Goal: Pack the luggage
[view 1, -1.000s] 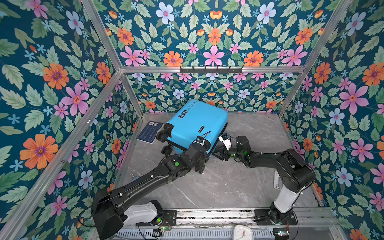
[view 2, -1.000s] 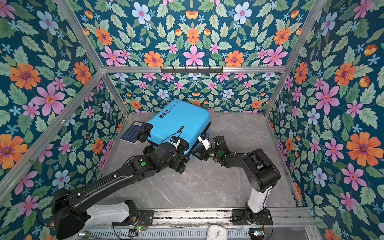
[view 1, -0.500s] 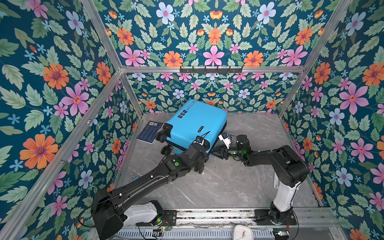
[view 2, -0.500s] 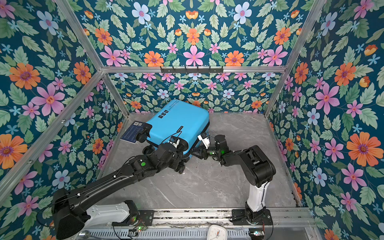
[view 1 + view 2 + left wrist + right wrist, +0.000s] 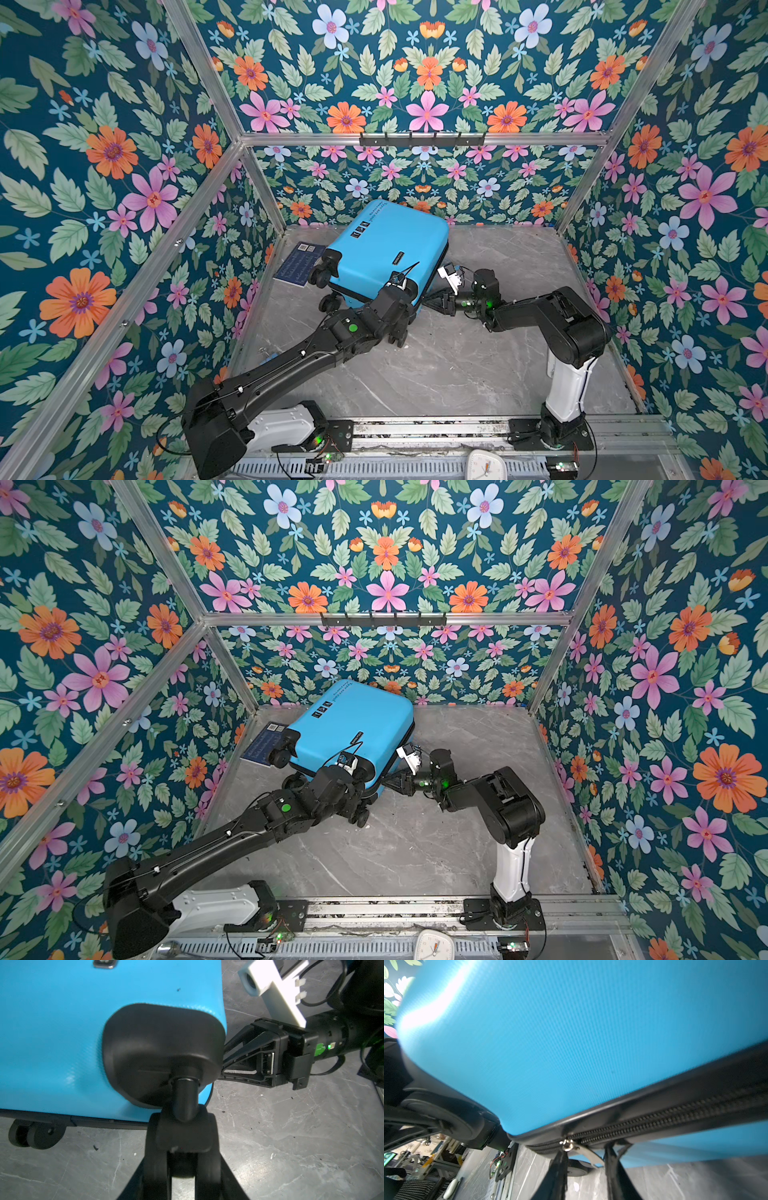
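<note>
Toward the far left corner of the grey marble table [image 5: 457, 365], the luggage [image 5: 386, 245] [image 5: 353, 729] lies on its broad side with the lid down. Its far end is close to the back wall and its wheeled end is turned to the near left. A flat dark-blue item [image 5: 299, 264] [image 5: 266, 744] lies just beside it along the table's left edge, with one of the case's far wheels at its border. The left gripper [image 5: 181, 1167] is at the case's near corner and is clamped on a wheel [image 5: 182, 1136]: the left wrist view shows a finger [image 5: 137, 1180] pressed against each outer face of the twin wheel. A lower wheel [image 5: 35, 1136] rests on the table. The right gripper [image 5: 584, 1167] [image 5: 436, 301] reaches in low from the right to the case's side seam, close behind that same corner. In the right wrist view its fingers [image 5: 556, 1167] stand narrowly apart on either side of the silver zip pull [image 5: 571, 1146]. The tab hangs in the gap and is not visibly pinched. The black zip [image 5: 675, 1113] is meshed along the stretch in view beside the slider. In both top views the two grippers sit near each other at the near right corner of the case, without touching. A white clock [image 5: 484, 465] [image 5: 434, 945] lies at the front edge, by the rail that carries the arm bases, well apart from the case
</note>
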